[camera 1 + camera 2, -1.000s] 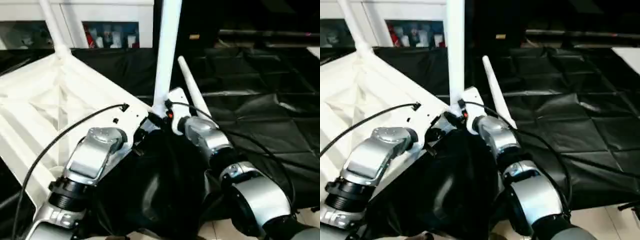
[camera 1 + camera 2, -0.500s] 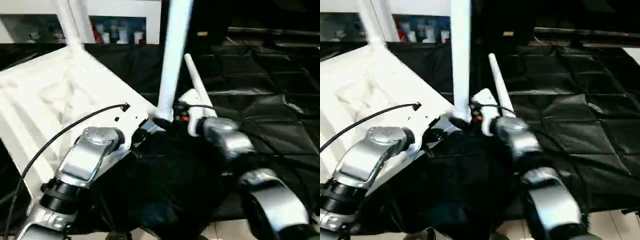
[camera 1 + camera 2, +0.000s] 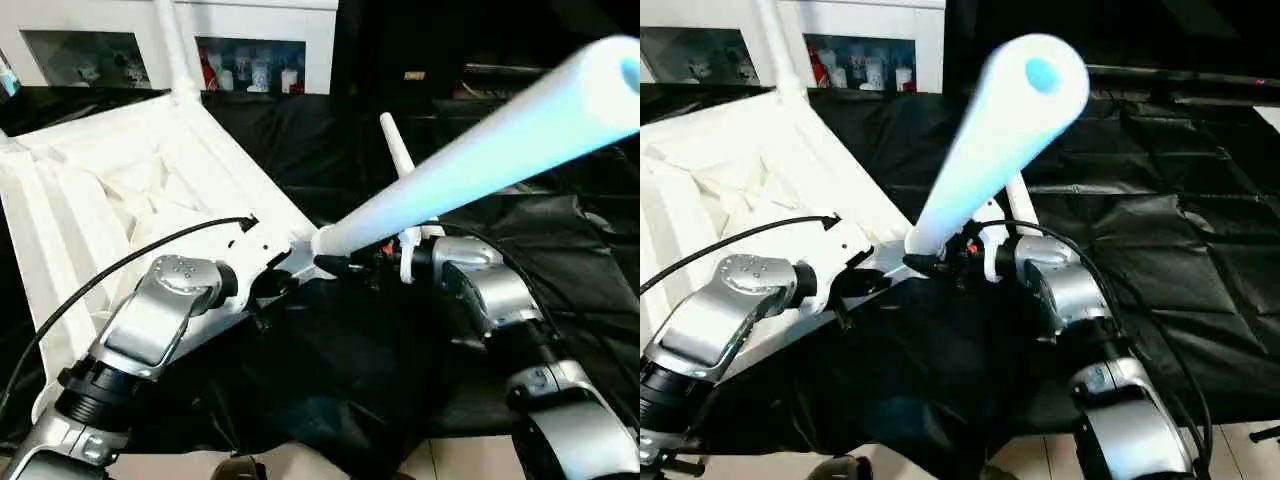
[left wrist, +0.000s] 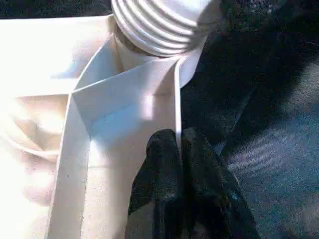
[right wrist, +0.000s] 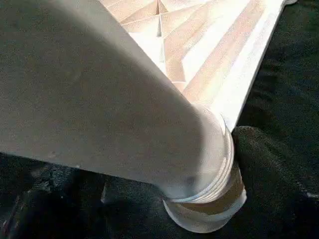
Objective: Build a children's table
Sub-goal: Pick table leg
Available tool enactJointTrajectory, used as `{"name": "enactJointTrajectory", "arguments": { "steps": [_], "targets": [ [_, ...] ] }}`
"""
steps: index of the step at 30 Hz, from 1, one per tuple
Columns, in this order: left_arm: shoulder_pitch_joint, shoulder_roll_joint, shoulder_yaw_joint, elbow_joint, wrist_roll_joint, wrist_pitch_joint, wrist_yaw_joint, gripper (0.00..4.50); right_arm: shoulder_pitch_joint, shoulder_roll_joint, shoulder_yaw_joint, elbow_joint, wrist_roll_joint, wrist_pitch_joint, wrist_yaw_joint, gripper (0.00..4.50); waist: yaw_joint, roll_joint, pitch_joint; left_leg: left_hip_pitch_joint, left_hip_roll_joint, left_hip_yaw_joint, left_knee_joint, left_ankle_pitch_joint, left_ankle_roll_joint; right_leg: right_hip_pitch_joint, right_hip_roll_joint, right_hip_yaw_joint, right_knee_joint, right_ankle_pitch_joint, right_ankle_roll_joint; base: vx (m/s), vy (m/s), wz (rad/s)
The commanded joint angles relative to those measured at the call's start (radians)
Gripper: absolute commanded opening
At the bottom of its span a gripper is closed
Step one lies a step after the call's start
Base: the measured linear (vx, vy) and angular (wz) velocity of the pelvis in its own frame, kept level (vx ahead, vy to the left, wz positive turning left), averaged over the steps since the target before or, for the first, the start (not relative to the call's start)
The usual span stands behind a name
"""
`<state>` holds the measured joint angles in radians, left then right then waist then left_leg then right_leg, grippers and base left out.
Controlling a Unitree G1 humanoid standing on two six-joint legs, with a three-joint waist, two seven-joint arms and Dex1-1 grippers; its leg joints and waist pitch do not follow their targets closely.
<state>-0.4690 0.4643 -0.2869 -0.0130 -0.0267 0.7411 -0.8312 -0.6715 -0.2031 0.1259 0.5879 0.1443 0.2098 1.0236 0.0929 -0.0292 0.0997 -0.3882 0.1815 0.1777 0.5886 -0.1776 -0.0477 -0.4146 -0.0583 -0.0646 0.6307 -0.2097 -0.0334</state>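
My left gripper has its two black fingers pressed together on the thin upright rim of the table top, one finger on each face of that wall. Just beyond the fingertips, at the corner of the top, sits a round socket, and the ribbed threaded end of a leg stands in it at an angle, the threads still exposed. I see the silver left forearm leading up to this corner, with a black cable arching over it.

My right gripper sits at the base of that same leg, right against the corner socket; its fingers are apart, not closed on the leg. From the gripper the leg slants up and away from the socket toward the camera, its rounded tip near the lens. The right wrist view shows the leg's collar meeting the socket, with the ribbed underside of the top beyond it.

The top lies underside up, tilted, on the black-draped work table. Farther from the left gripper, at the far corner, another leg stands upright in its socket. Beyond the right gripper a third leg shows behind the slanted one. A white cabinet stands at the back.
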Motion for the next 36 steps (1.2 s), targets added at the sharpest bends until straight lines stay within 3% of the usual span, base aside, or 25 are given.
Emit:
{"name": "enactJointTrajectory", "arguments": {
  "steps": [1, 3, 8, 9, 14, 18, 22, 26, 31, 33, 36],
  "targets": [
    [-0.012, -0.011, -0.016, -0.028, -0.030, -0.039, -0.028, 0.00, 0.015, 0.015, 0.022, -0.007, 0.001, 0.016, 0.005, 3.86, -0.001, 0.015, -0.080, 0.021, 0.054, -0.017, -0.058, -0.048, 0.076, 0.067, -0.089, 0.058, -0.057, 0.063, -0.286, 0.000, 0.000, 0.00],
    [-0.012, -0.010, -0.021, -0.030, -0.033, -0.041, -0.039, 0.00, 0.011, 0.024, 0.018, 0.015, -0.006, 0.011, -0.010, 3.60, -0.001, 0.017, -0.081, 0.022, 0.053, -0.018, -0.058, -0.042, 0.071, 0.067, -0.089, 0.057, -0.056, 0.068, -0.286, 0.000, 0.000, 0.00],
    [-0.010, 0.006, -0.032, -0.039, -0.043, -0.047, -0.064, 0.00, 0.006, 0.026, 0.003, 0.017, 0.010, 0.033, -0.014, 3.42, 0.000, 0.018, -0.083, 0.023, 0.052, -0.019, -0.055, -0.028, 0.079, 0.068, -0.088, 0.056, -0.052, 0.104, -0.291, 0.000, 0.000, 0.00],
    [-0.006, 0.011, -0.035, -0.044, -0.047, -0.047, -0.075, 0.00, 0.004, 0.027, 0.000, 0.019, 0.016, 0.037, -0.013, 3.11, 0.001, 0.019, -0.085, 0.022, 0.053, -0.019, -0.054, -0.022, 0.080, 0.070, -0.088, 0.056, -0.050, 0.113, -0.295, 0.000, 0.000, 0.00],
    [0.002, 0.025, -0.039, -0.055, -0.054, -0.065, -0.112, 0.00, -0.016, 0.030, -0.032, 0.060, 0.049, 0.061, -0.011, 2.86, 0.007, 0.018, -0.088, 0.025, 0.053, -0.018, -0.053, -0.021, 0.077, 0.069, -0.089, 0.055, -0.049, 0.116, -0.299, 0.000, 0.000, 0.00],
    [-0.003, 0.031, -0.034, -0.052, -0.062, -0.081, -0.125, 0.00, -0.025, 0.030, -0.042, 0.092, 0.049, 0.054, -0.013, 2.85, 0.014, 0.017, -0.091, 0.025, 0.054, -0.019, -0.053, -0.024, 0.064, 0.071, -0.090, 0.054, -0.047, 0.099, -0.293, 0.000, 0.000, 0.00],
    [0.004, 0.042, -0.036, -0.066, -0.072, -0.085, -0.135, 0.00, -0.029, 0.025, -0.046, 0.090, 0.057, 0.053, -0.011, 2.84, 0.015, 0.012, -0.096, 0.024, 0.052, -0.018, -0.050, -0.014, 0.065, 0.074, -0.090, 0.053, -0.045, 0.107, -0.289, 0.000, 0.000, 0.00],
    [0.016, 0.051, -0.038, -0.079, -0.075, -0.097, -0.153, 0.00, -0.038, 0.018, -0.055, 0.085, 0.072, 0.054, 0.000, 2.84, 0.018, 0.014, -0.097, 0.023, 0.052, -0.018, -0.049, -0.004, 0.069, 0.072, -0.090, 0.052, -0.043, 0.111, -0.288, 0.000, 0.000, 0.00],
    [0.015, 0.062, -0.031, -0.077, -0.081, -0.120, -0.166, 0.00, -0.044, -0.015, -0.088, 0.029, 0.140, 0.147, 0.069, 2.84, 0.024, 0.014, -0.100, 0.025, 0.053, -0.019, -0.047, -0.009, 0.071, 0.073, -0.088, 0.051, -0.042, 0.107, -0.286, 0.000, 0.000, 0.00],
    [0.012, 0.070, -0.029, -0.073, -0.085, -0.124, -0.178, 0.00, -0.064, -0.082, -0.079, 0.031, 0.154, 0.280, 0.133, 2.84, 0.025, 0.014, -0.101, 0.024, 0.051, -0.019, -0.046, -0.022, 0.066, 0.077, -0.086, 0.049, -0.044, 0.079, -0.282, 0.000, 0.000, 0.00],
    [0.011, 0.070, -0.031, -0.070, -0.085, -0.127, -0.182, 0.00, -0.079, -0.100, -0.093, 0.049, 0.169, 0.332, 0.142, 2.84, 0.030, 0.010, -0.098, 0.023, 0.051, -0.016, -0.045, -0.052, 0.044, 0.074, -0.089, 0.052, -0.049, 0.022, -0.273, 0.000, 0.000, 0.00]
  ]
}}
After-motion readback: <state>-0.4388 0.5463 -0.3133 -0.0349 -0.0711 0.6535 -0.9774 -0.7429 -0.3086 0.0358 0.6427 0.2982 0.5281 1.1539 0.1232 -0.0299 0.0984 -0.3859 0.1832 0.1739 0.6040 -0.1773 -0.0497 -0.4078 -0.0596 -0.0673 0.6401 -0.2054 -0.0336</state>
